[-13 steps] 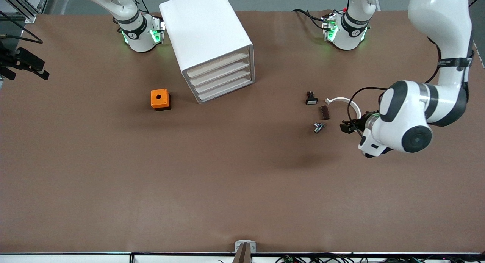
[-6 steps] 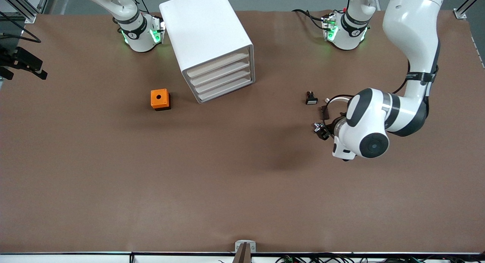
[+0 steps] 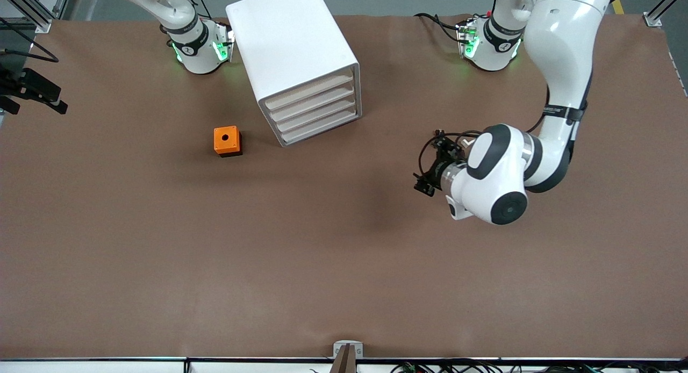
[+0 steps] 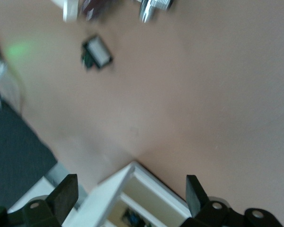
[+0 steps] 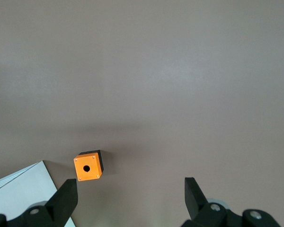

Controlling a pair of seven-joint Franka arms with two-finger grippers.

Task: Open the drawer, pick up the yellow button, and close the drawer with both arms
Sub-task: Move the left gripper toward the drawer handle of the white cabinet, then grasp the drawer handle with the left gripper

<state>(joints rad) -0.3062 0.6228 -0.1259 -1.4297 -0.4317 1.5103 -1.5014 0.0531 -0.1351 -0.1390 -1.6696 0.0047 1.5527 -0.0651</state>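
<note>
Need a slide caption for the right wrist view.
Open right gripper high over the brown table, orange cube beside the white cabinet's corner.

A matt brown table covering [image 3: 215, 265], smooth like paper or thin mat, fills the front view. At its upper middle stands a smooth white plastic-looking cabinet [image 3: 293, 50] with a faint satin sheen, and just lower left of it sits an orange cube [image 3: 226, 140], matt plastic in look, with a black base. At the right, the left arm [image 3: 559, 56] has glossy white shells with black bands.
</note>
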